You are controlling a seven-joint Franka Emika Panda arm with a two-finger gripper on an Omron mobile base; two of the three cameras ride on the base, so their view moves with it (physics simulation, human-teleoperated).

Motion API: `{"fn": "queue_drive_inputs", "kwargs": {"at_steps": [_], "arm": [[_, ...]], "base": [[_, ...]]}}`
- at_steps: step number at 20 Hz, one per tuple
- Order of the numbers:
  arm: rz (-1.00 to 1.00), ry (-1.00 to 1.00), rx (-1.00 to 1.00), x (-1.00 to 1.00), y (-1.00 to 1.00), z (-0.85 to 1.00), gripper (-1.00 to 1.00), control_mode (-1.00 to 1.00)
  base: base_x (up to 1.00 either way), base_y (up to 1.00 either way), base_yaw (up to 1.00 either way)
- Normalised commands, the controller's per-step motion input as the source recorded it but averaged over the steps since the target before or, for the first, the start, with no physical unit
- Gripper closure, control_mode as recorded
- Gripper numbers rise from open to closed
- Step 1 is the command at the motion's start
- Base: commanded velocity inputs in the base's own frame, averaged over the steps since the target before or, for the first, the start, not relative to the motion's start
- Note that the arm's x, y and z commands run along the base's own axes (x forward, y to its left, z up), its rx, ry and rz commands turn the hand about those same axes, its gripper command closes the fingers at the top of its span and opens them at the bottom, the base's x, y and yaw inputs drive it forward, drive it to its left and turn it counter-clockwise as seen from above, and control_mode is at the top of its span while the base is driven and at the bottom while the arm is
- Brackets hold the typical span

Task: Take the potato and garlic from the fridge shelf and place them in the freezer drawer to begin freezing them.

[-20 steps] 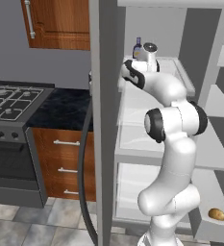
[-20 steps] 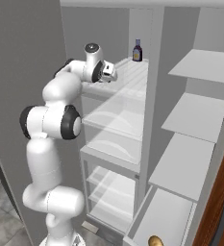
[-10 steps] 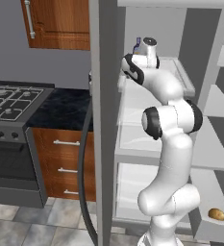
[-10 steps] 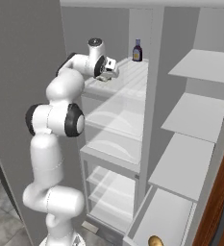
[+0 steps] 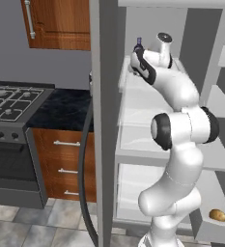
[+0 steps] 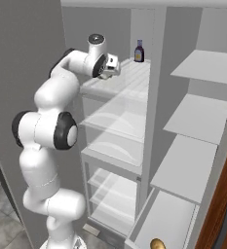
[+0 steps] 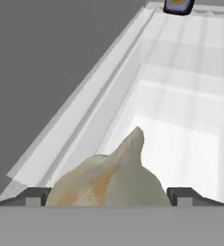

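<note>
Hand view: garlic clamped over the top shelf

Left base view puts the freezer drawer [image 5: 206, 230] low right, potato [image 5: 217, 215] inside. Above the fridge shelf [image 7: 180, 91], the gripper [image 7: 108, 194] grips the garlic [image 7: 108, 180]; a sauce bottle [image 6: 139, 51] stands behind.

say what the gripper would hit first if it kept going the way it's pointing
Probably the fridge shelf: in the hand view the gripper, with the garlic between its fingertips, looks down along its white surface. The sauce bottle stands farther on, but depth is unclear.
</note>
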Motion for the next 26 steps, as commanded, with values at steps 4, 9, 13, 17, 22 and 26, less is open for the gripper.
{"fn": "queue_drive_inputs", "kwargs": {"at_steps": [4,9,13,17,22,26], "arm": [[0.00,-0.19,0.00,-1.00,-0.13,0.03,1.00,-1.00],[0.00,-0.11,0.00,-1.00,-0.15,0.07,1.00,-1.00],[0.00,-0.04,0.00,-1.00,-0.04,-0.01,1.00,-1.00],[0.00,0.00,0.00,-1.00,0.00,-0.24,1.00,-1.00],[-0.01,0.09,0.00,-1.00,0.07,-0.36,1.00,-1.00],[0.00,0.12,0.00,-1.00,0.04,-0.36,1.00,-1.00]], "base": [[0.00,0.00,0.00],[0.00,0.00,0.00],[0.00,0.00,0.00],[0.00,0.00,0.00],[0.00,0.00,0.00],[0.00,0.00,0.00]]}}
